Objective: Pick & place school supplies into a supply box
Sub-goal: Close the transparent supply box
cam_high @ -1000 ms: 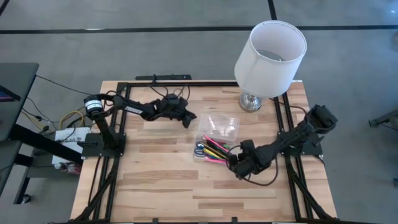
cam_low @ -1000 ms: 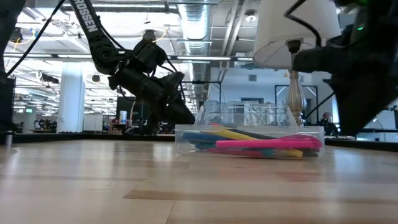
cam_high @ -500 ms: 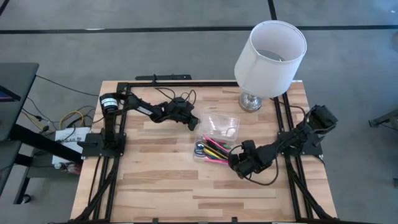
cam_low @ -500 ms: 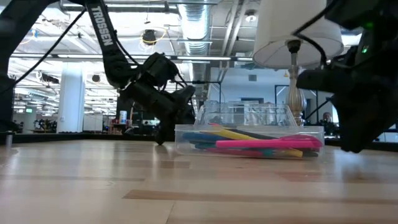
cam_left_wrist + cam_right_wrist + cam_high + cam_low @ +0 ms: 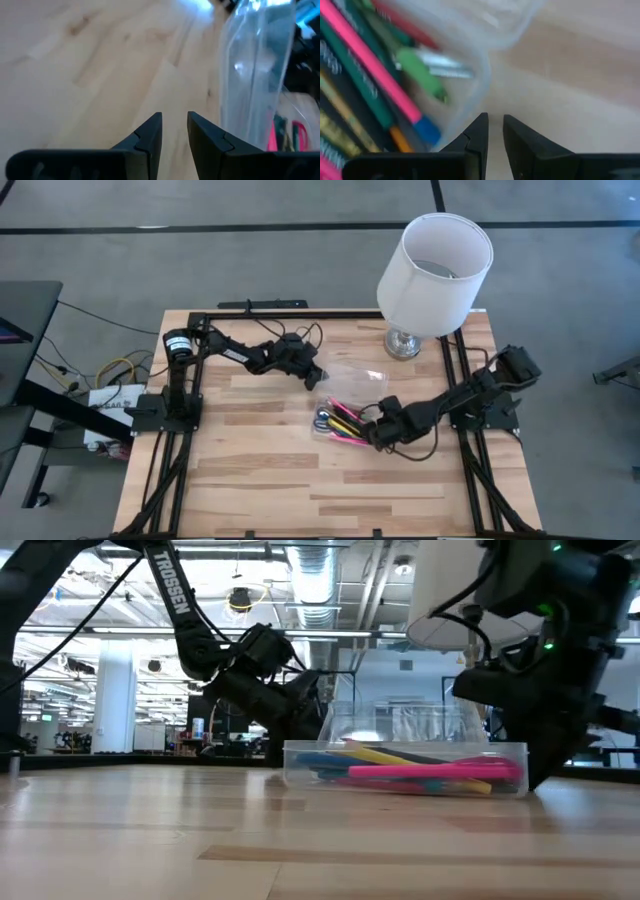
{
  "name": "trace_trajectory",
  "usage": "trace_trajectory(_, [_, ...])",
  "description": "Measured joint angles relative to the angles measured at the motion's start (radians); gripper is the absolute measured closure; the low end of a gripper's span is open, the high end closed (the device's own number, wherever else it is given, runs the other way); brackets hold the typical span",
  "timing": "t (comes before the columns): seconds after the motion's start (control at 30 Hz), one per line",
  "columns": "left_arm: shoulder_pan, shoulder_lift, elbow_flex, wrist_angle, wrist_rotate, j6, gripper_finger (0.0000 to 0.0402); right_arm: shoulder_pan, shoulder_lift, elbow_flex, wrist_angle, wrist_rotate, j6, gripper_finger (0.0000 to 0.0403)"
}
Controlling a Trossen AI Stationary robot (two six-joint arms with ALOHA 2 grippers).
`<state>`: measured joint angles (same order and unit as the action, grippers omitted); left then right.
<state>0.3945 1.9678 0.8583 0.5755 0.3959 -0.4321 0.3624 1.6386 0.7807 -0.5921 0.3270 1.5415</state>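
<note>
Honestly, risk is the clear supply box (image 5: 345, 402) skidding — right gripper (image 5: 374, 434) and left gripper (image 5: 318, 380), both slightly parted and empty, crowd it from opposite sides

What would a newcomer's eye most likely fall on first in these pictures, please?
Probably the large white lampshade on its chrome base at the table's far right corner. Next, the clear supply box mid-table, packed with bright pink, yellow and green pens, its lid raised. The left gripper and right gripper flank it closely, each with a narrow gap between its fingers.
</note>
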Motion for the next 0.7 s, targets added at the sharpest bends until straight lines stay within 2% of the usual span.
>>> trace_trajectory(0.27, [-0.002,0.0,-0.001,-0.047,0.083,0.03,0.0316,-0.105,0.002,-0.002,0.032,0.018,-0.201,0.0349])
trace_trajectory(0.53, [-0.001,-0.002,-0.007,-0.059,0.15,0.036,0.0316,-0.211,0.002,-0.002,0.062,-0.014,-0.392,0.0349])
trace_trajectory(0.7, [-0.002,-0.007,-0.042,-0.045,0.167,0.045,0.0316,-0.248,0.001,0.0,0.063,-0.035,-0.45,0.0349])
